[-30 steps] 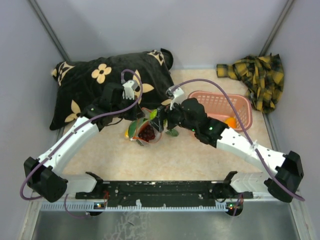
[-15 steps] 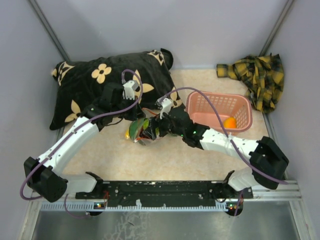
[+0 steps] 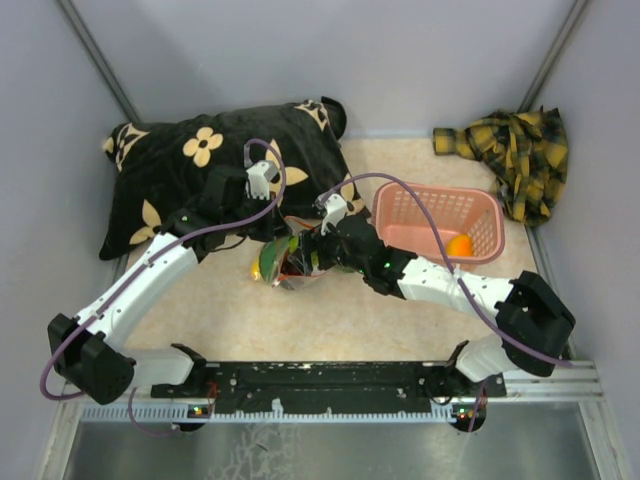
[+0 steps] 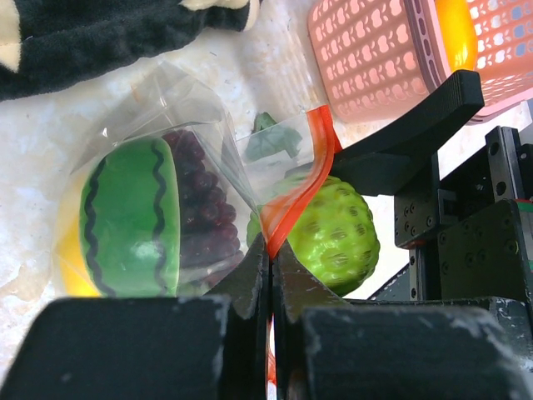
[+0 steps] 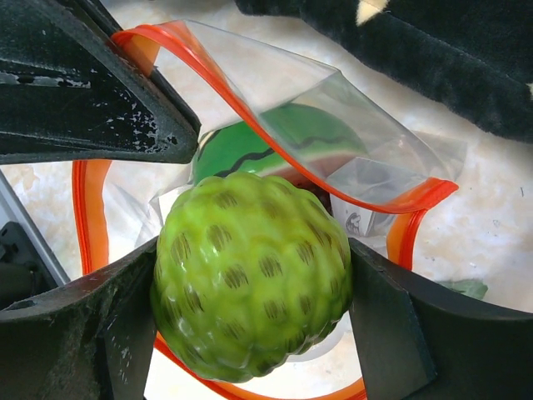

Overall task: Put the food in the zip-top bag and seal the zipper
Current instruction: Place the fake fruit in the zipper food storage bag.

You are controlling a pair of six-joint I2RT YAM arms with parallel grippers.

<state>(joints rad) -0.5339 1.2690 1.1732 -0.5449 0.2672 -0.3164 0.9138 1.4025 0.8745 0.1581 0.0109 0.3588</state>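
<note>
Centre of the overhead frame: my left pincer (image 4: 271, 267) is clamped tight on the thin red-orange zipper strip (image 4: 312, 167) of the clear flexible plastic zip-top bag (image 4: 187, 104), lifting that lip so the mouth gapes toward my other arm. My right pincer (image 5: 250, 321) grips the bumpy round green ball (image 5: 250, 283) between both fingers, jaws wide around it. The ball sits right at the orange-rimmed mouth, not yet let go. Inside the bag, left side of the left-wrist frame: striped green watermelon-like piece (image 4: 129, 221), dark purple grape cluster (image 4: 204, 208), yellow piece (image 4: 71, 275) behind. The dark green leafy piece (image 4: 271, 142) looks to lie on the table beyond the bag. The small orange piece (image 3: 460, 245) sits in the pink lattice basket (image 3: 437, 188), right of centre. My left arm runs up from the lower-left base, wrist tipped down. My right arm stretches low from the lower-right base, leftward past the basket.
</note>
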